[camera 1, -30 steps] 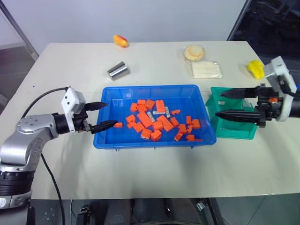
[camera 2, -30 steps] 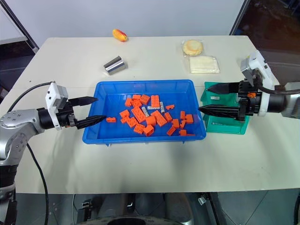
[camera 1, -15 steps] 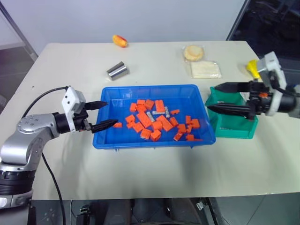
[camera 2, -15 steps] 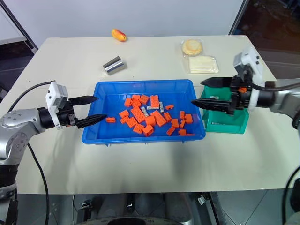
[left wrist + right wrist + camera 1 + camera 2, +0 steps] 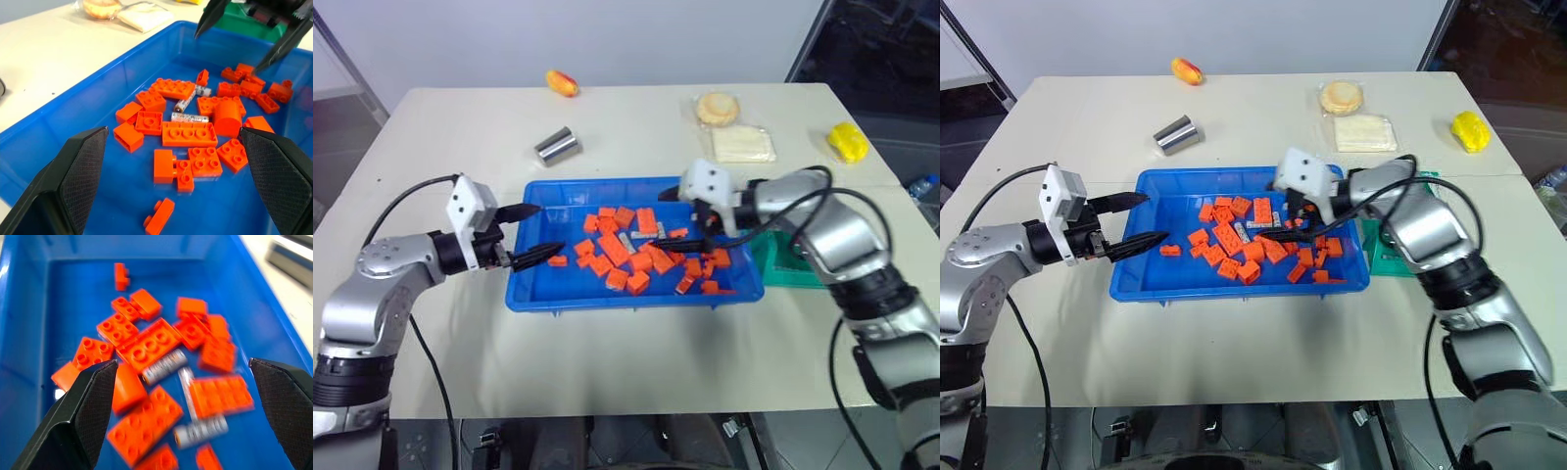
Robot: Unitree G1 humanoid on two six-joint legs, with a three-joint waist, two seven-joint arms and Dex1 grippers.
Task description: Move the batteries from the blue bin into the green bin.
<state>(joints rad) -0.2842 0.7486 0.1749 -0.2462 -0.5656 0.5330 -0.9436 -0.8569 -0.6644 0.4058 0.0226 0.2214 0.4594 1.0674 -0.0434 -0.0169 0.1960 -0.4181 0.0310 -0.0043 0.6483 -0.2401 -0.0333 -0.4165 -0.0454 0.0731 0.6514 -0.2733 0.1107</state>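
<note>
We hold our right gripper spread wide and empty at frame centre above the silvery-grey cylindrical batteries, ready to straddle one among the orange plastic blocks in the shallow bright-blue plastic tray. Our left gripper waits, parted and grasping nothing, at the tray's left rim, out of the way

Lab: test table

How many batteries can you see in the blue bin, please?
3 batteries lie close together among the orange blocks mid blue bin: this one, another and a third. More may be hidden beneath blocks.
</note>
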